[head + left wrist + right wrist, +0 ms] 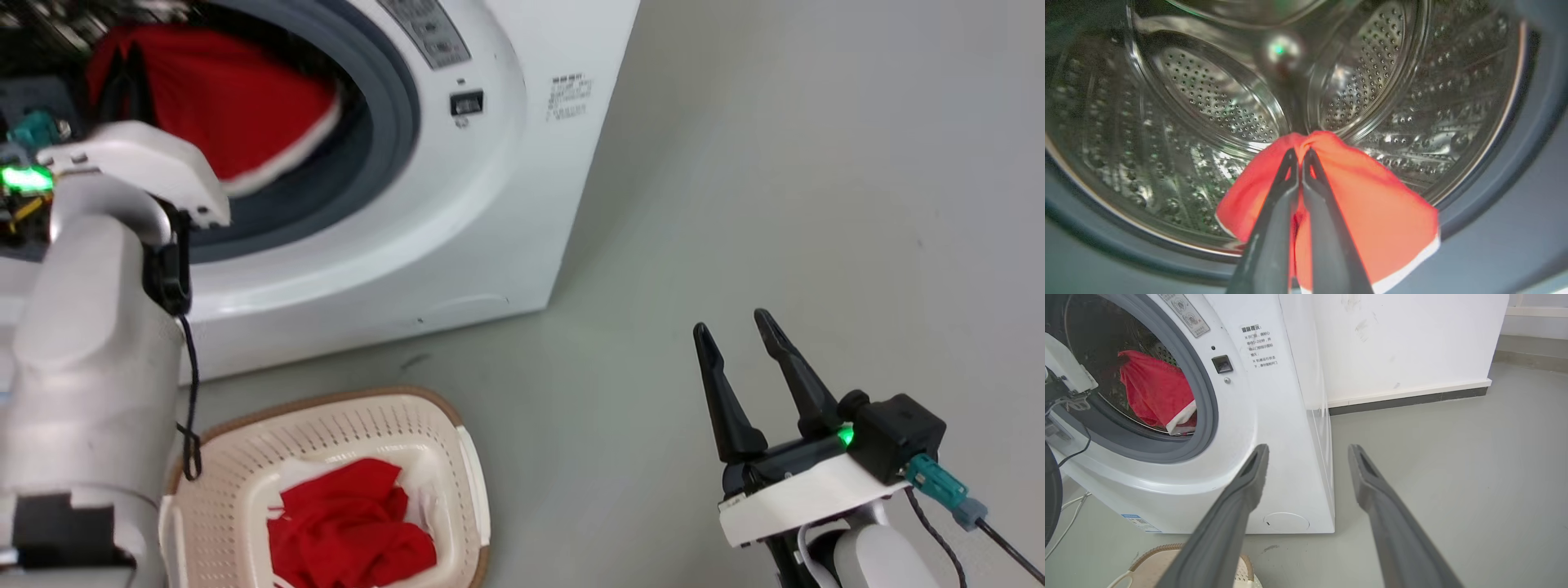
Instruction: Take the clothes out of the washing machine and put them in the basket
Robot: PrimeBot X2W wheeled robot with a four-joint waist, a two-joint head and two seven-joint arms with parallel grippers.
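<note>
The left tool [1299,157], pinched shut on a red white-trimmed garment [1372,212], hangs in the washing machine's [490,204] opening. The basket [326,402], holding red clothes [351,523], sits just below that opening. The right tool [732,322] gapes empty beside the machine.

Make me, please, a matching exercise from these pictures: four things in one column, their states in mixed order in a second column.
Things
1. left gripper
2. right gripper
3. basket
4. drum

States
A. jaws open, holding nothing
B. shiny perforated steel
C. jaws shut on the red garment with white trim
D. holds red clothes

Pairs: 1-C, 2-A, 3-D, 4-B
</note>
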